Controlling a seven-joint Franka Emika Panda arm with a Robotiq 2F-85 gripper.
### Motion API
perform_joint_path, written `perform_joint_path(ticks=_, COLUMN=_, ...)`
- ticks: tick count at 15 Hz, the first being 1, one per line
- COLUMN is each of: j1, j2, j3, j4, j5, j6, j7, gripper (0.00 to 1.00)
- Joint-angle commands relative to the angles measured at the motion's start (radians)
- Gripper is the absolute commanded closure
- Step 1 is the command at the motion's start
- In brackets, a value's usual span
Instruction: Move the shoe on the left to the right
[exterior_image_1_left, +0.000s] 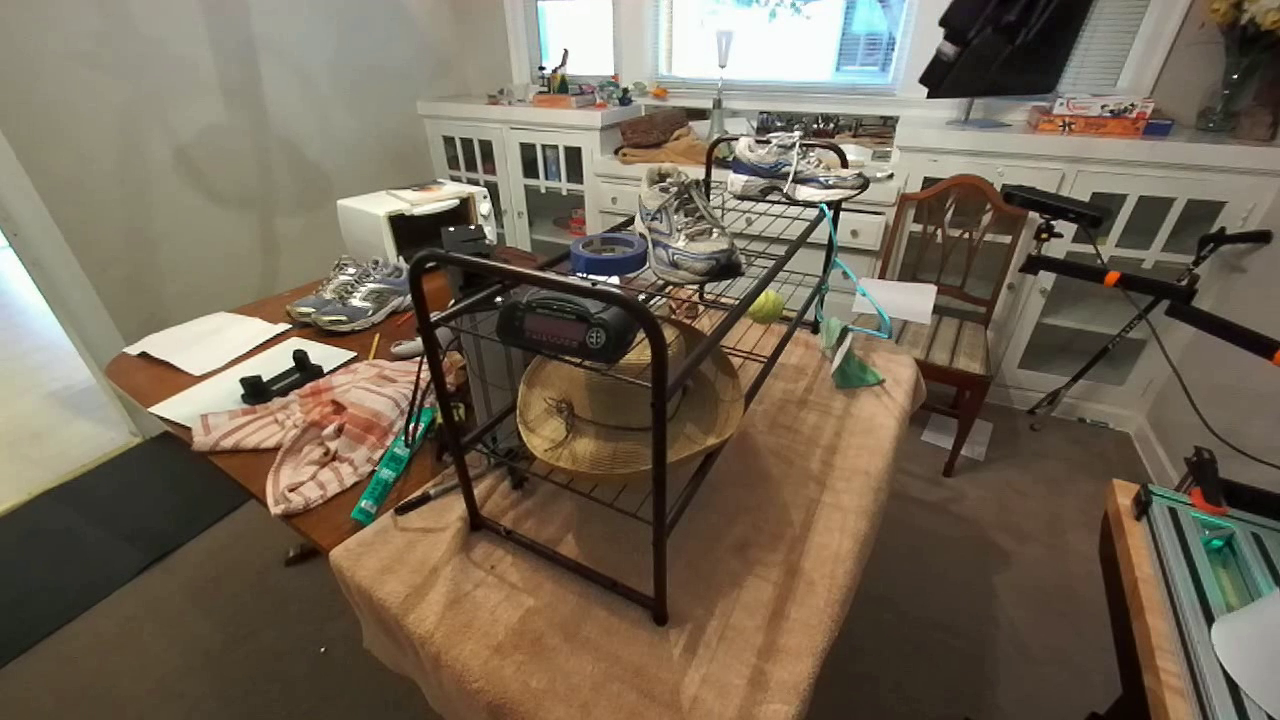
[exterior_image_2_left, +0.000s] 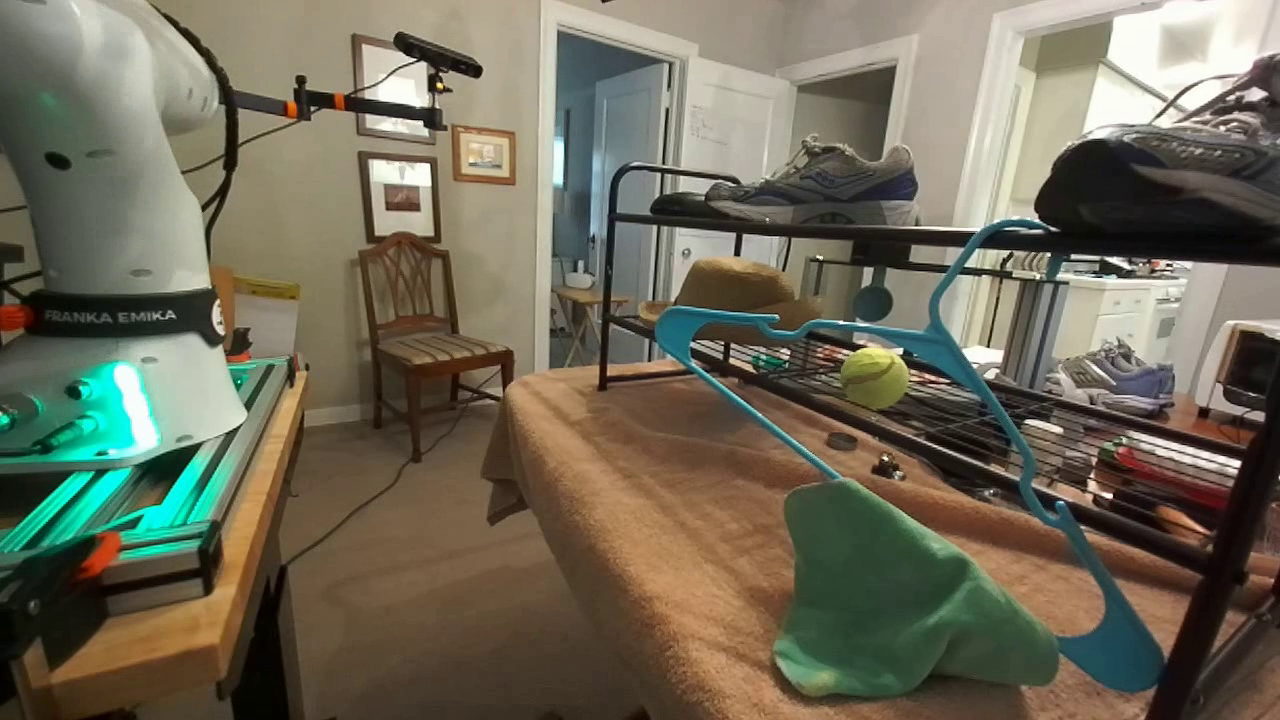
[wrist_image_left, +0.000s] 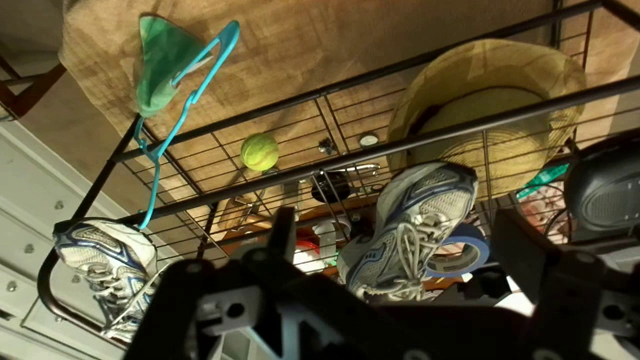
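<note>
The shoe on the left (exterior_image_1_left: 690, 230) is a pale grey-white sneaker with blue trim and light laces. It stands on the middle of the rack's top shelf, in both exterior views (exterior_image_2_left: 830, 185). A matching shoe (exterior_image_1_left: 795, 170) sits at the rack's far end, at the right edge in an exterior view (exterior_image_2_left: 1170, 175) and lower left in the wrist view (wrist_image_left: 110, 265). My gripper (wrist_image_left: 392, 215) is open and empty. Its fingers frame the left shoe (wrist_image_left: 420, 215) in the wrist view. No finger is beside the shoe in either exterior view, so the gripper is apart from it.
The black wire rack (exterior_image_1_left: 659, 480) also bears a clock (exterior_image_1_left: 565, 325), blue tape (exterior_image_1_left: 610, 262) and a straw hat (exterior_image_1_left: 590, 445). A blue hanger (exterior_image_2_left: 745, 410) with green cloth (exterior_image_2_left: 890, 590) hangs at its end near the matching shoe. A tennis ball (exterior_image_2_left: 873, 378) lies on the lower shelf.
</note>
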Motion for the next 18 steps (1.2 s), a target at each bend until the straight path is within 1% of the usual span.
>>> perform_joint_path(ticks=1, j1=-0.002, j2=0.196, j3=-0.024, j4=0.181, j5=0.047, j6=-0.003, j7=0.043, gripper=0.0)
perform_joint_path(ticks=3, j1=-0.002, j2=0.285, j3=-0.027, j4=0.272, j5=0.074, j6=-0.013, j7=0.081, gripper=0.0)
perform_joint_path(ticks=5, j1=-0.008, j2=0.373, j3=-0.019, j4=0.361, j5=0.095, j6=-0.023, j7=0.164, gripper=0.0)
perform_joint_path(ticks=7, j1=0.0, j2=0.444, j3=-0.02, j4=0.426, j5=0.112, j6=-0.023, j7=0.216, gripper=0.0)
perform_joint_path(ticks=9, j1=0.002, j2=0.497, j3=-0.016, j4=0.469, j5=0.103, j6=-0.021, j7=0.26, gripper=0.0)
perform_joint_path(ticks=10, j1=0.006, j2=0.432, j3=-0.025, j4=0.402, j5=0.086, j6=0.0, j7=0.213, gripper=0.0)
perform_joint_path(ticks=12, j1=0.008, j2=0.459, j3=-0.026, j4=0.419, j5=0.084, j6=0.0, j7=0.217, gripper=0.0)
perform_joint_path(ticks=16, j1=0.007, j2=0.447, j3=-0.026, j4=0.419, j5=0.084, j6=0.0, j7=0.216, gripper=0.0)
perform_joint_path(ticks=18, j1=0.009, j2=0.477, j3=-0.029, j4=0.449, j5=0.096, j6=0.0, j7=0.211, gripper=0.0)
